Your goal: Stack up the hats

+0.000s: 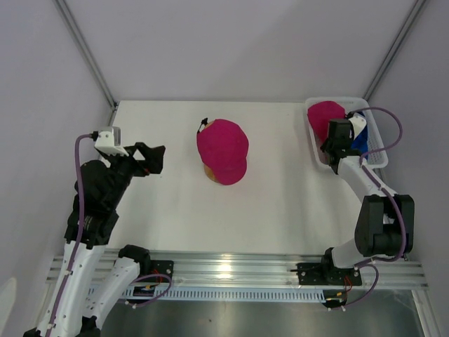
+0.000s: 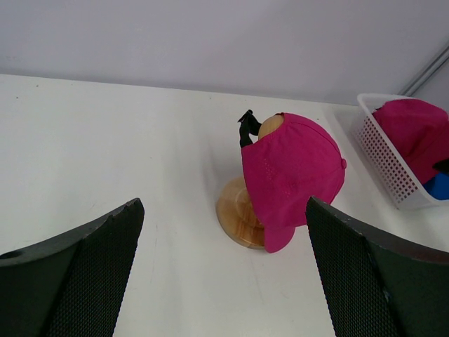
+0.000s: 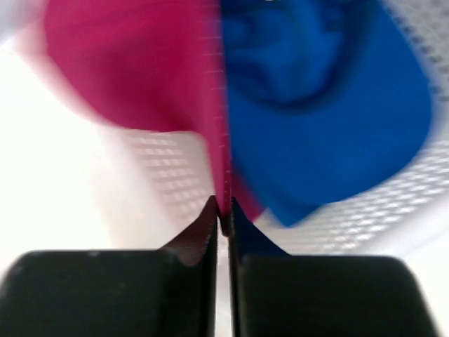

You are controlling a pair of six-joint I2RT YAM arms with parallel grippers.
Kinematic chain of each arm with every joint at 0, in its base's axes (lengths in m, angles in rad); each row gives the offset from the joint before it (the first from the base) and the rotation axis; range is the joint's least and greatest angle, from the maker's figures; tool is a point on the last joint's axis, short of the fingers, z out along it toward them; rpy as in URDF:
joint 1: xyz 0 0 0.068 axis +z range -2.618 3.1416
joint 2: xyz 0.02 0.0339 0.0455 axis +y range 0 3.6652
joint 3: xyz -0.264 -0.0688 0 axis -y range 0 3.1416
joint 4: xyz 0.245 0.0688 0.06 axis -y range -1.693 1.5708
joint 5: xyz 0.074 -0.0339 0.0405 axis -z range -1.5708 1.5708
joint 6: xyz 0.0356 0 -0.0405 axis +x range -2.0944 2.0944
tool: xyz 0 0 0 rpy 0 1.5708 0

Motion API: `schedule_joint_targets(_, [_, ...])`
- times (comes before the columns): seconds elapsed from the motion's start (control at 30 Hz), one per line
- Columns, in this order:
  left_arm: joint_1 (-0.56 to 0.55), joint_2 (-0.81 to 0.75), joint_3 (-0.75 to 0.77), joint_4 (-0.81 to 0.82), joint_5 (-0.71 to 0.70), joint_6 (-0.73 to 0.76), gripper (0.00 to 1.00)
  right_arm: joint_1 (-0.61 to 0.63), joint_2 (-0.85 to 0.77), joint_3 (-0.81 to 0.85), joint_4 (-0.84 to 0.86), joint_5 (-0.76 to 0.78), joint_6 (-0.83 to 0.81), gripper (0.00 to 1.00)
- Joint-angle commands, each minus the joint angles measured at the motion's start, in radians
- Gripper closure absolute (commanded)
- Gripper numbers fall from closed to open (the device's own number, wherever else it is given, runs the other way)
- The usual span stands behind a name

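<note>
Our white counter (image 1: 280,203) carries a white mesh basket (image 2: 382,151) holding a magenta cap (image 1: 324,112) and a blue cap (image 3: 330,133). A second magenta cap (image 1: 223,149) tops the wooden stand (image 2: 235,214). Our right claw (image 3: 223,210) pinches the basket's magenta cap; our left claw (image 1: 151,158) gapes, empty.

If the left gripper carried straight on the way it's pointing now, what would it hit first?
Can't tell. Depth is unclear, and so are the height and tilt of the open left gripper relative to the pink hat and the table.
</note>
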Motion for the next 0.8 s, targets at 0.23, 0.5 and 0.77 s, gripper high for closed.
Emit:
schedule_joint_targets(0.23, [-0.004,0.032,0.014,0.005,0.002,0.033,0.01,-0.007,-0.191,0.064,0.109,-0.29,-0.08,1.0])
schedule_joint_targets(0.5, [-0.004,0.037,0.018,0.005,0.002,0.035,0.0,-0.007,-0.409,0.176,0.153,-0.633,-0.021,1.0])
schedule_joint_targets(0.77, [-0.004,0.029,0.02,0.004,0.01,0.029,0.0,0.084,-0.295,0.18,0.475,-1.104,0.311,1.0])
